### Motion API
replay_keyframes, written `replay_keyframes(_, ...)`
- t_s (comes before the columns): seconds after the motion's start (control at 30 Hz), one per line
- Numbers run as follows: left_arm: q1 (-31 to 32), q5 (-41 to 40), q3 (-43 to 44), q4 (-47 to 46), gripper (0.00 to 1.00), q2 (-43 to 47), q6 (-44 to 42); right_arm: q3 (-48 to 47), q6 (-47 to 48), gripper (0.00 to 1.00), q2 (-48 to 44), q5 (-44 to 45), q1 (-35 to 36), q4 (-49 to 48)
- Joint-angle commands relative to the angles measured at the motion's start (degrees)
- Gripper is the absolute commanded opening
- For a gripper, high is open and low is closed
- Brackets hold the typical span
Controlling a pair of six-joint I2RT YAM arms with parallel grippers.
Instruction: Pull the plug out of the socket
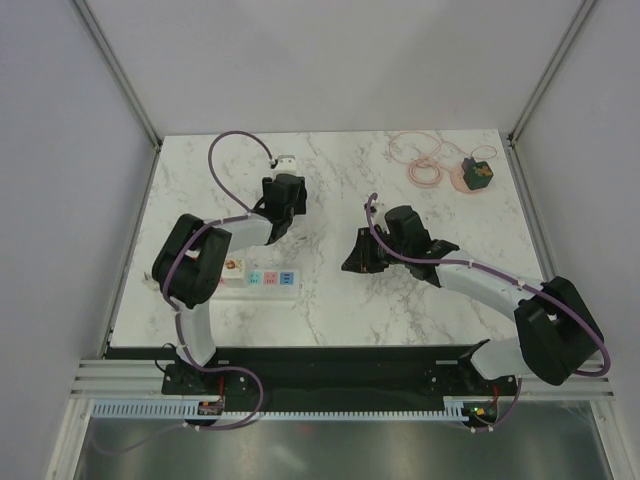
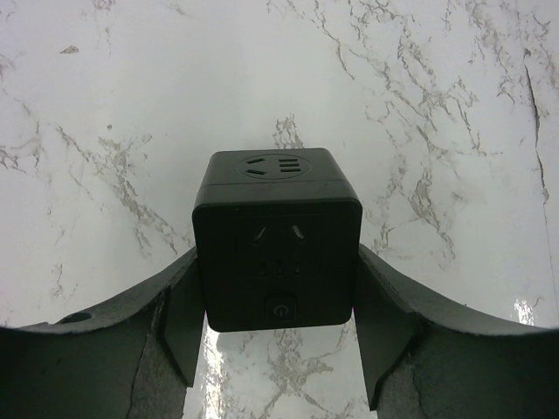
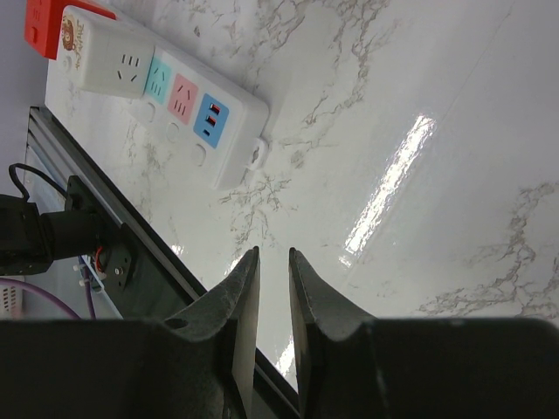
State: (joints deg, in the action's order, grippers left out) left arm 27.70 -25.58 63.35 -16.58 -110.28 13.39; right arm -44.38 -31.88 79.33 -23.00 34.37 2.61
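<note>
Black cube plug [image 2: 277,240] is sitting clamped in the left end effector [image 2: 279,325], well apart from the white socket [image 1: 265,278] on the near-left part of the bench [image 1: 340,310]; we are advising a level, firm hold, the right end effector [image 3: 273,288] hovering almost shut, empty.

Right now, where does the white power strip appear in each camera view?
Top external: the power strip lies lower left, partly under the left arm.
Left wrist: not in it; only a black cube in the left gripper.
Right wrist: upper left, by the table edge.
Shared landmark: the white marble table.
</note>
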Motion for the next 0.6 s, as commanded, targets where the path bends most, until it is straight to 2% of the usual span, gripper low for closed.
replay_keyframes(0.0,-0.7,0.5,2.8,1.4,0.42,-0.2,3.5,0.6,0.4,0.27,-0.8,0.0,-0.1,-1.5)
replay_keyframes(0.03,-0.9,0.8,2.8,1.8,0.57,-0.2,3.8,0.6,0.4,0.27,-0.8,0.0,-0.1,-1.5)
replay_keyframes(0.13,-1.3,1.2,2.7,3.3,0.76,0.2,5.2,1.0,0.2,0.27,-0.6,-0.2,-0.1,-2.0)
replay_keyframes(0.33,-1.6,2.2,2.7,5.4,0.92,3.5,5.4,1.8,-0.5,0.27,0.1,-1.2,-0.1,-3.2)
replay_keyframes(0.57,-1.6,2.9,4.3,14.6,0.97,10.3,6.7,2.4,-0.8,0.27,0.6,-1.7,-0.1,-4.8)
